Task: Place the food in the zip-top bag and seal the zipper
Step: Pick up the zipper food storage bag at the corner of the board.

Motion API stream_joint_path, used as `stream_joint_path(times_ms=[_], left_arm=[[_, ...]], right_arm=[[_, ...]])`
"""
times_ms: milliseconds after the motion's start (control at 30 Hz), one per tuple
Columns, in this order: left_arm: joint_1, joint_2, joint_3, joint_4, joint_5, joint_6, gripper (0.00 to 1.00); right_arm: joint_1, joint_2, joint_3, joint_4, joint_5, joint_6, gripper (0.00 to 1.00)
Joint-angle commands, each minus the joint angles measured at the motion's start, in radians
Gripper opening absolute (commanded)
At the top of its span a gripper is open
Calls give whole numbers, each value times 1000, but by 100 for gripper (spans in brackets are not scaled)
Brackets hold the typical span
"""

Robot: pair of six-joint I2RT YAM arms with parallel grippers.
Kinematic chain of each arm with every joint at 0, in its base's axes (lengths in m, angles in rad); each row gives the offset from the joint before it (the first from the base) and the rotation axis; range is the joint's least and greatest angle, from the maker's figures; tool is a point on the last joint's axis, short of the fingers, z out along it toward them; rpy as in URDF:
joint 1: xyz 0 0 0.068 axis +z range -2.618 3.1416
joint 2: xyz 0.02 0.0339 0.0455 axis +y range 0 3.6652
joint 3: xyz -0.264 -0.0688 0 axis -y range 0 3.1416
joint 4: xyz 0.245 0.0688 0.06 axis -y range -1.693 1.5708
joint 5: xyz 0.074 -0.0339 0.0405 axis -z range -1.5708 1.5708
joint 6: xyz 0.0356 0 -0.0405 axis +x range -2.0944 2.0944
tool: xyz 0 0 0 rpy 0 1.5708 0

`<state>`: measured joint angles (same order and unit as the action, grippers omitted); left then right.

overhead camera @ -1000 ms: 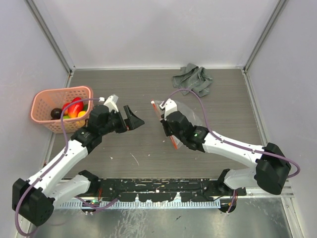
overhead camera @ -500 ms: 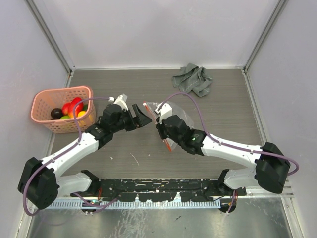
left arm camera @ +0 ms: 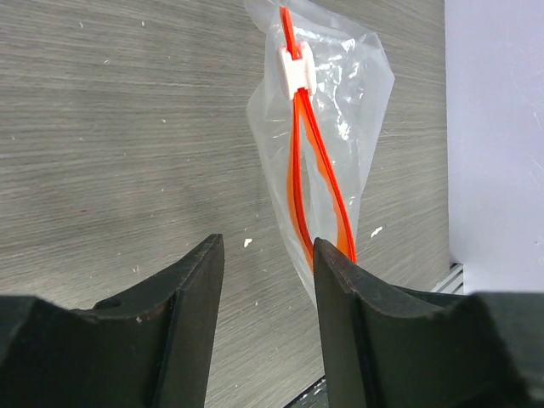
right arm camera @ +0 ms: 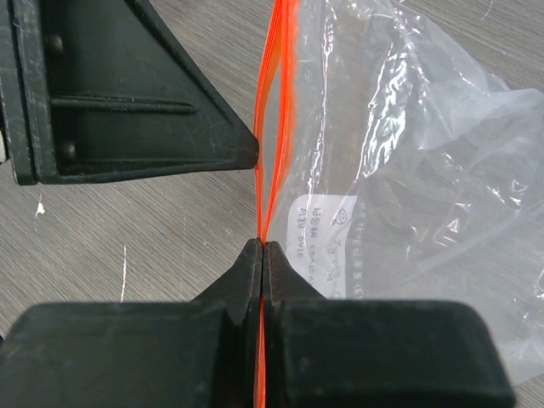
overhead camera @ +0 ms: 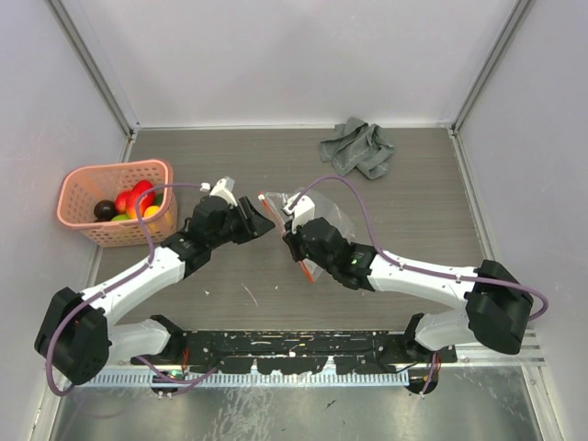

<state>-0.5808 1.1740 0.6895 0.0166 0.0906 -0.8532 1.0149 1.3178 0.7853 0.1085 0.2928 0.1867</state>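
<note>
the right gripper [right arm camera: 262,246] is clamped on the zipper [right arm camera: 274,85] of the zip-top bag [right arm camera: 408,170], near the table's middle. the left gripper [left arm camera: 265,246] hangs with jaws parted, 1 finger just beside the strip. the food [overhead camera: 133,202] sits in the pink basket [overhead camera: 110,170].

Grey wood-grain tabletop [overhead camera: 276,165], plain pale walls [overhead camera: 294,55], aluminium corner posts [overhead camera: 93,64]
</note>
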Motion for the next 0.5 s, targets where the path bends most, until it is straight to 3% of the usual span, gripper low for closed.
stream_joint_path(times_ms=[0, 300, 467], left_arm=[[-4, -5, -8, 69, -21, 0, 47], [-5, 16, -2, 89, -20, 2, 48], [-14, 40, -12, 99, -22, -2, 43]], right_arm=[[11, 8, 2, 96, -5, 20, 1], [24, 32, 15, 108, -10, 23, 1], [27, 25, 15, 109, 14, 27, 1]])
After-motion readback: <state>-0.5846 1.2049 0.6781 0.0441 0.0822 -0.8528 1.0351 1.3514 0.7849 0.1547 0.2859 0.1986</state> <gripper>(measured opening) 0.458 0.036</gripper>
